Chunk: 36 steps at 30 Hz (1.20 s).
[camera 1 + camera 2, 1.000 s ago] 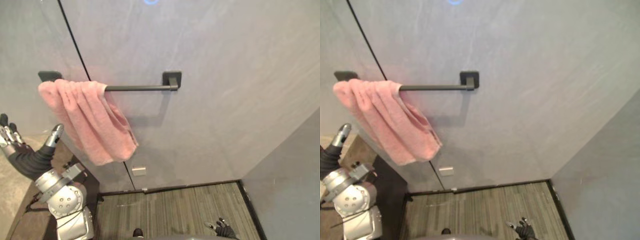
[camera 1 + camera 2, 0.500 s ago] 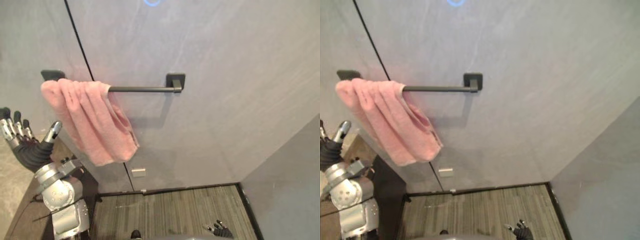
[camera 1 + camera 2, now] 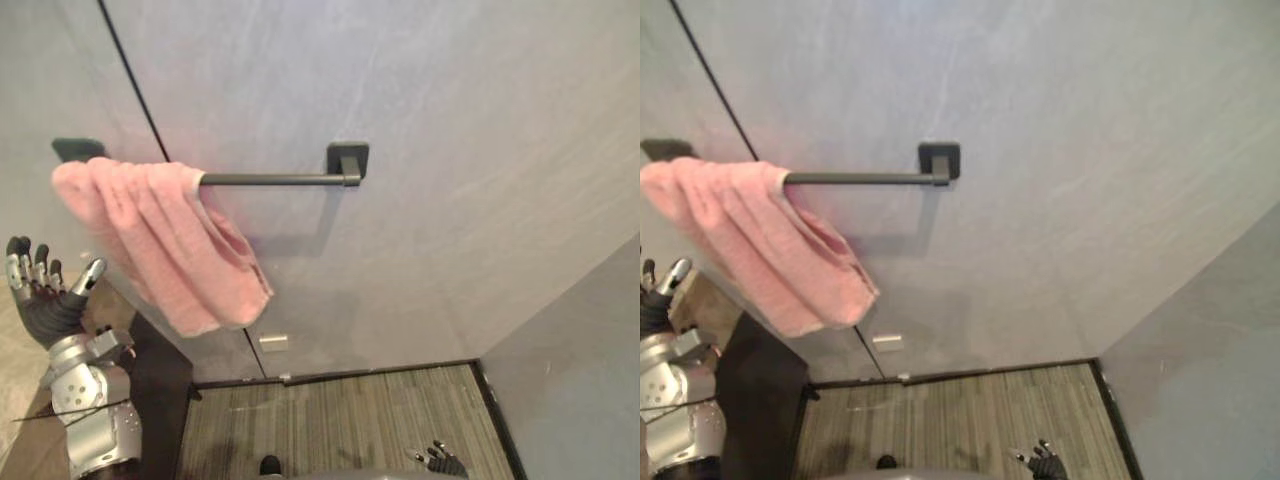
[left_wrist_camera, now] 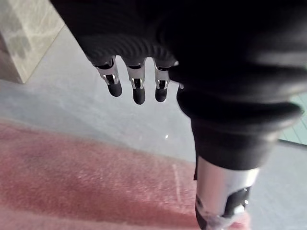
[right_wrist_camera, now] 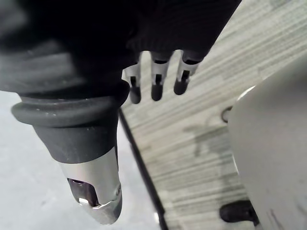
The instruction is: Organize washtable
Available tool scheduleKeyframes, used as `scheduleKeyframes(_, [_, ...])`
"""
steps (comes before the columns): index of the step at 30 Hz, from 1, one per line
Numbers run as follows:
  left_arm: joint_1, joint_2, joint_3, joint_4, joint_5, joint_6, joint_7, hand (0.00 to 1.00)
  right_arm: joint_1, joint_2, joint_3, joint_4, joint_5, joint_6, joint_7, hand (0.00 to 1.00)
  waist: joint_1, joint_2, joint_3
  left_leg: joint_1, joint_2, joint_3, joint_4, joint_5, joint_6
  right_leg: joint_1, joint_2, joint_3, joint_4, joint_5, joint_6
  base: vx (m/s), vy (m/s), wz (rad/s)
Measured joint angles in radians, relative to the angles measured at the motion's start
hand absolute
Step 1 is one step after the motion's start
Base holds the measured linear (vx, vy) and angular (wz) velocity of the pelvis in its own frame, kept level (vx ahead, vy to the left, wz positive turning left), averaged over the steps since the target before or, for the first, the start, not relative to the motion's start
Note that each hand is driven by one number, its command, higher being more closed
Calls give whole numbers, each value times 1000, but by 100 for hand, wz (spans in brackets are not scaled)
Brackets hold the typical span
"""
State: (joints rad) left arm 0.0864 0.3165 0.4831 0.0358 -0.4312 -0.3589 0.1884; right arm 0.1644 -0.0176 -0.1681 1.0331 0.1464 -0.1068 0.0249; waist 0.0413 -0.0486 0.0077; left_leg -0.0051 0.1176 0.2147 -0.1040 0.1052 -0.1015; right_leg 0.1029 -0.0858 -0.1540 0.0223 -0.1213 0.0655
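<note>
A pink towel (image 3: pixel 165 245) hangs bunched over the left end of a black towel bar (image 3: pixel 270 179) fixed to a grey wall (image 3: pixel 450 150). Its folds are gathered where it crosses the bar, and its lower end slants down toward the right, clear of the floor (image 3: pixel 340 420). The right part of the bar is bare up to its square wall mount. The robot's left hand (image 3: pixel 40 300) is raised at the lower left, below and to the left of the towel. Its fingers (image 4: pixel 139 91) are straight and spread wide, the thumb stands apart, and it holds nothing. The thumb tip comes close to the towel's hanging edge, but whether it touches cannot be told. In the left wrist view the pink cloth lies just past the fingertips. Beside that arm stands a bench (image 3: pixel 755 390) with a dark side and a pale top, set against the wall under the towel. A small pale plate (image 3: pixel 273 343) sits low on the wall, just below the towel's bottom end. The right hand (image 3: pixel 445 462) hangs low near the striped floor, well apart from the towel. In the right wrist view its fingers are loose and straight, and it is empty.
</note>
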Motion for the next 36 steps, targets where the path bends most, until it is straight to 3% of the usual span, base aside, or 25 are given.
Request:
scheduleKeyframes(13, [-68, 133, -14, 99, 0, 6, -37, 0, -6, -13, -1, 0, 2, -2, 0, 0, -4, 13, 16, 4, 21, 11, -1, -6, -4, -22, 14, 23, 29, 7, -11, 2, -21, -5])
scheduleKeyframes(30, [-69, 142, -15, 189, -12, 26, -76, 0, 7, -13, -32, 1, 9, -1, 2, 0, -21, -12, 31, -13, 6, 11, 0, -9, -3, -36, 8, 46, 9, -4, -9, 5, -1, -1])
scheduleKeyframes(36, [-66, 183, -53, 252, -13, 38, -97, 0, 1, -23, -40, 4, 9, -1, 2, 0, 2, -5, 40, -5, 11, 15, 1, -9, -3, -34, 12, 48, 24, -2, -12, 58, -14, 4])
